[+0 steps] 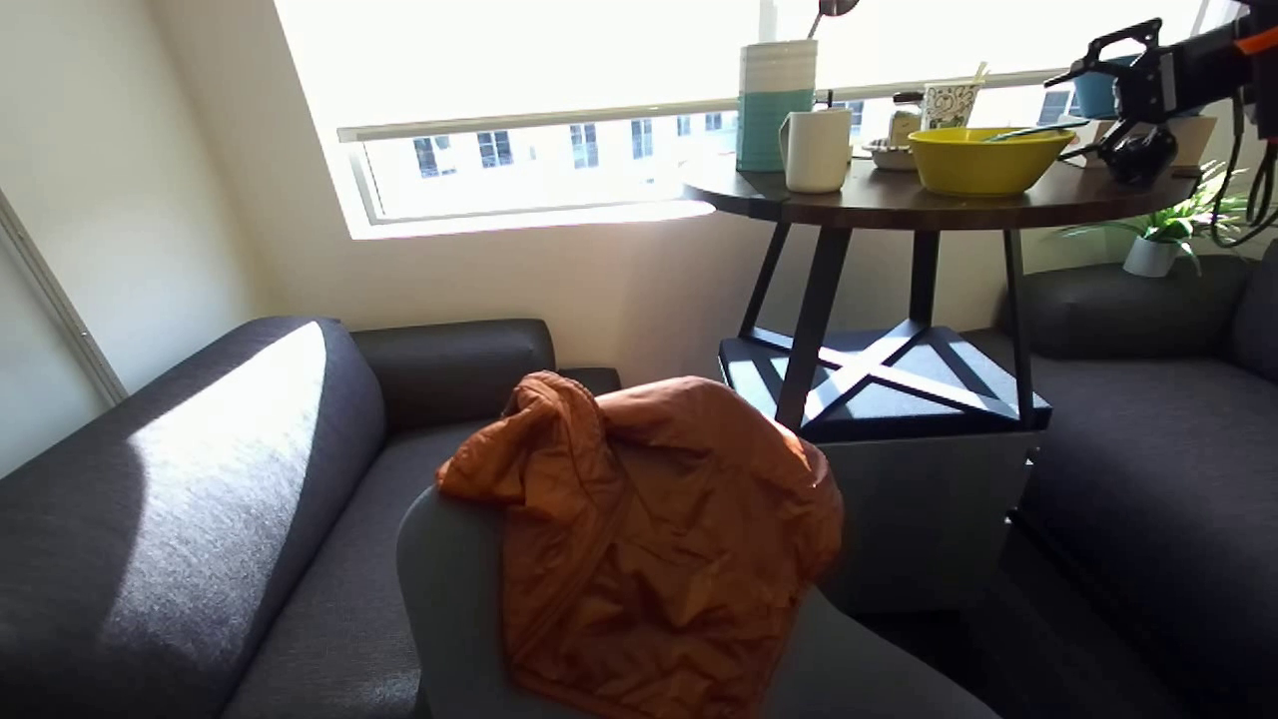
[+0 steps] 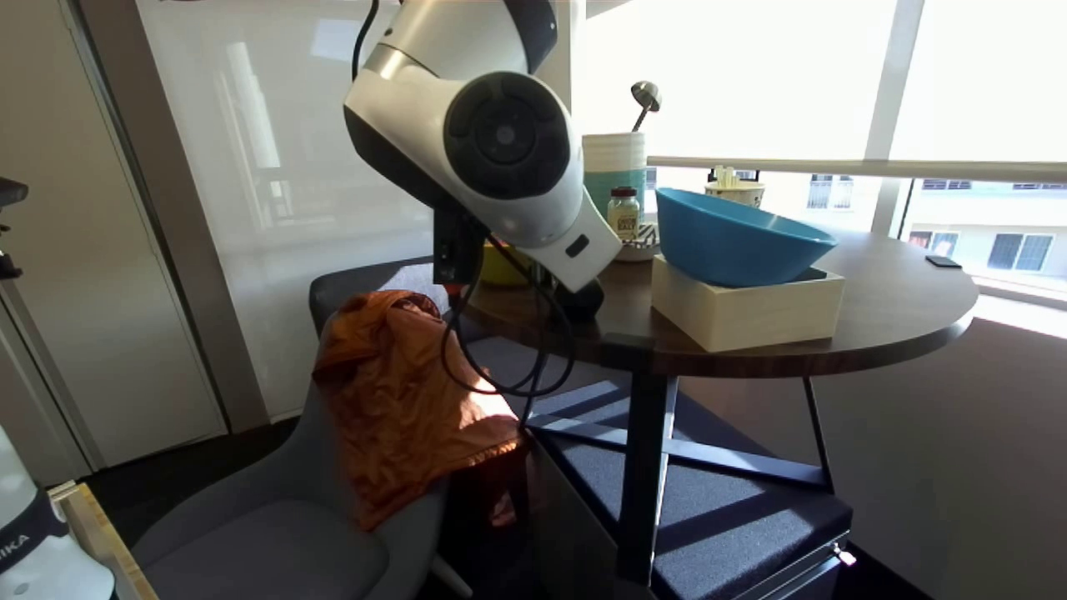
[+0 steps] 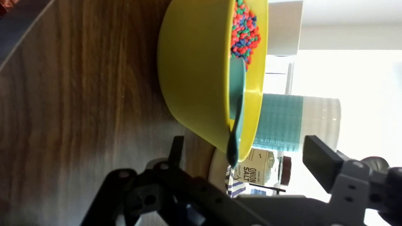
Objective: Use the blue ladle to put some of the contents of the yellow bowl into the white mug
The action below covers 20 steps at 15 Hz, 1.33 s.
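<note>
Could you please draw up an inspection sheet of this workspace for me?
Surface: round, dark wooden tabletop.
Job's things: yellow bowl holds red, green and blue bits; blue ladle rests in it, handle over the rim; white mug upright, inside not visible.
Clutter: blue bowl tilted on a pale box; onion salt jar; teal-and-white container.
Gripper: jaws open, not closed on the handle.
Cables: black cable hangs in loops.
Surroundings: orange jacket over a grey chair; bright window.

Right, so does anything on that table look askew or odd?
Yes, the blue bowl: in an exterior view it sits tilted on the pale box, its rim sloping down to one side, whereas the yellow bowl stands level. I see nothing else odd.
</note>
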Motion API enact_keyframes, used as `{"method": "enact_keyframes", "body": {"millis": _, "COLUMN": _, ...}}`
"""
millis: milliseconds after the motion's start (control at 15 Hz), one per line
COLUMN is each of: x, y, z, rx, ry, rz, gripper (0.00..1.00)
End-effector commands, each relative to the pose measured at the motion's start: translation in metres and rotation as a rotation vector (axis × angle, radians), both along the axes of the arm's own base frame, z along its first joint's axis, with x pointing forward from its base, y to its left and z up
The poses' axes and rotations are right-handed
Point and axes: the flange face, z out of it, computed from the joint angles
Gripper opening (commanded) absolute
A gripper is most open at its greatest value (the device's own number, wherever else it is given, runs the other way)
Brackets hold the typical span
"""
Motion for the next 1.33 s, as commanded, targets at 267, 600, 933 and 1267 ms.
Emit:
{"method": "enact_keyframes", "body": {"millis": 267, "x": -0.011, "y": -0.014, "z": 0.018, "rx": 0.059, "ry": -0.078, "rz": 0.075, "gripper": 0.85}}
{"method": "enact_keyframes", "body": {"millis": 600, "x": -0.009, "y": -0.008, "z": 0.015, "rx": 0.065, "ry": -0.073, "rz": 0.109, "gripper": 0.91}}
{"method": "enact_keyframes", "body": {"millis": 933, "x": -0.005, "y": -0.003, "z": 0.013, "rx": 0.054, "ry": -0.075, "rz": 0.113, "gripper": 0.8}}
{"method": "enact_keyframes", "body": {"millis": 1267, "x": -0.005, "y": -0.005, "z": 0.012, "rx": 0.042, "ry": -0.078, "rz": 0.109, "gripper": 0.34}}
